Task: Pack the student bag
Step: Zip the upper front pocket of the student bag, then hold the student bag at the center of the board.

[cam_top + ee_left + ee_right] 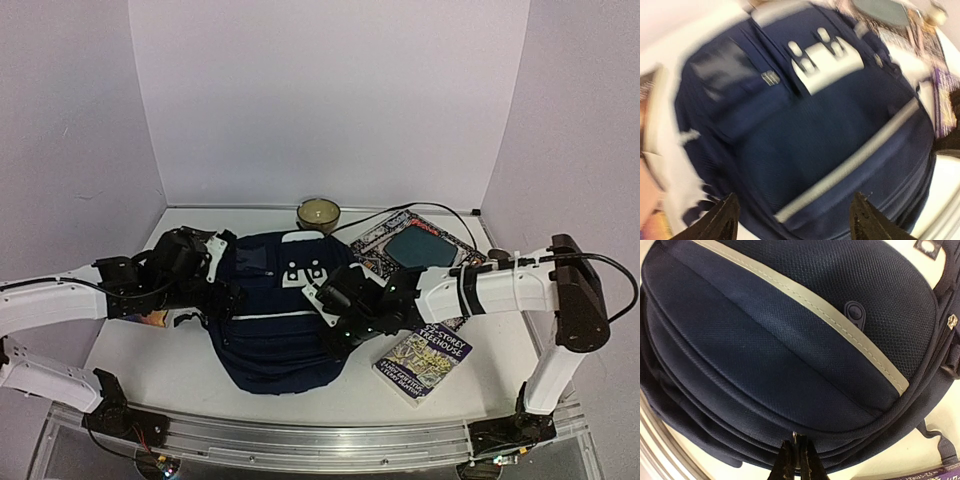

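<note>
Left gripper (794,212) hangs with its jaws wide apart over the student bag (265,330). The bag lies flat at the middle of the desk (130,360), with its handle trim (305,237) toward the far edge. Right gripper (796,455) is pressed together at the zip line on the bag's right side. A small metal tab (794,435) sits at its tips; whether it pinches that tab I cannot tell.

The bag looks to be soft, limp fabric, bulky but light, and likely to slump when lifted. The tab, handle or straps seem the best holds. No opening shows, and nothing is visible inside.

A patterned book (415,245) lies near the far right corner and a paperback (425,362) toward the right edge. A bowl (318,212) stands at the far edge, its contents unclear.
</note>
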Available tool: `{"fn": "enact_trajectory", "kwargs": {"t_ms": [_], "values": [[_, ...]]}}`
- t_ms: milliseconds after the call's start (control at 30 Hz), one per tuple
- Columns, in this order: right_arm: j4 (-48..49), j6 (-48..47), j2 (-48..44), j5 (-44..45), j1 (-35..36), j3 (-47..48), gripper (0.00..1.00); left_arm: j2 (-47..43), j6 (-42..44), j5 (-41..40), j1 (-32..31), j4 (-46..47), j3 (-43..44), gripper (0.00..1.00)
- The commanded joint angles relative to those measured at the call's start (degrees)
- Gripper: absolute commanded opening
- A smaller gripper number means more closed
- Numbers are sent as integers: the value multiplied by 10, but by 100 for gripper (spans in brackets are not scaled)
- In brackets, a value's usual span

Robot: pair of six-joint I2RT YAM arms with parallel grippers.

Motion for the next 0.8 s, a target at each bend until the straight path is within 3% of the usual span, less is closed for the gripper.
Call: {"fn": "enact_trajectory", "kwargs": {"t_ms": [0, 200, 367, 767], "values": [[7, -6, -35, -6, 3, 26, 0, -33, 27, -63, -2, -17, 44, 79], [7, -14, -29, -5, 3, 38, 0, 12, 71, 107, -24, 47, 26, 77], [7, -14, -32, 1, 3, 35, 0, 44, 122, 150, -62, 129, -3, 78], [6, -12, -50, -2, 3, 29, 0, 146, 243, 199, -72, 258, -23, 75]]}}
